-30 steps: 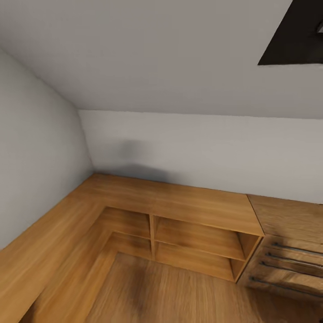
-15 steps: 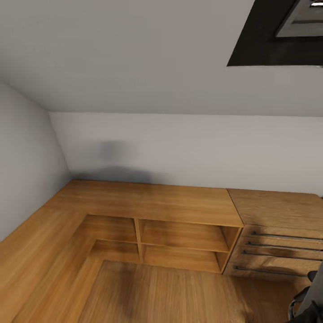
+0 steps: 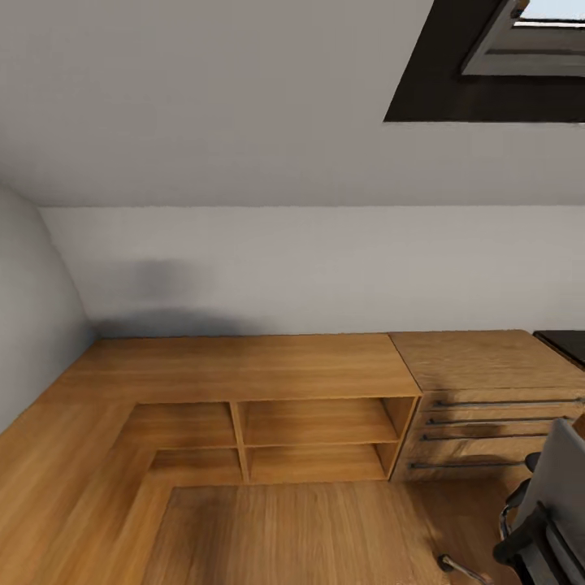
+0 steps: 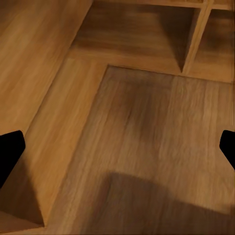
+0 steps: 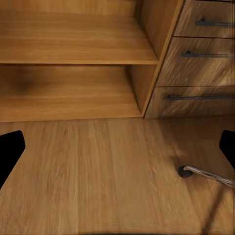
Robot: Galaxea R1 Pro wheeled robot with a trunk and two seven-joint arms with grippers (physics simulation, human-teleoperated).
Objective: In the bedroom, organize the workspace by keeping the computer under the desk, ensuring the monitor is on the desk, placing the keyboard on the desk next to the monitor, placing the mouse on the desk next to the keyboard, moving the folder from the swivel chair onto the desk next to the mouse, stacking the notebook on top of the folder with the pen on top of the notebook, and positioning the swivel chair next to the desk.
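Grey sloping walls and a dark-framed skylight (image 3: 496, 61) at the upper right of the head view tell us we are in the bedroom, facing a corner lined with low light-wood shelves (image 3: 313, 426). To the right of these stands a wooden drawer unit (image 3: 487, 406) with long bar handles, and a light wood floor (image 3: 301, 532) fills the lower middle of the frame.

What matters for our coming move sits at the lower right corner of the head view: the swivel chair (image 3: 552, 508), of which we see the grey back edge, a black armrest and a chrome leg with a caster. At the right edge, just above the drawer unit, a black corner shows that we judge to be the desk (image 3: 565, 341).

In the right wrist view a chrome chair leg (image 5: 205, 175) with its caster lies on the floor, toward the lower right of that picture, in front of the drawers. The left wrist view looks at bare floor and shelf edges. So the chair lies to our right, and we judge the right arm nearer to it.

Both the left gripper (image 4: 117, 147) and the right gripper (image 5: 117, 147) have their black fingertips at opposite edges of their pictures, spread wide with nothing between them.

We cannot see the chair's seat, so we cannot say whether the folder lies on it.
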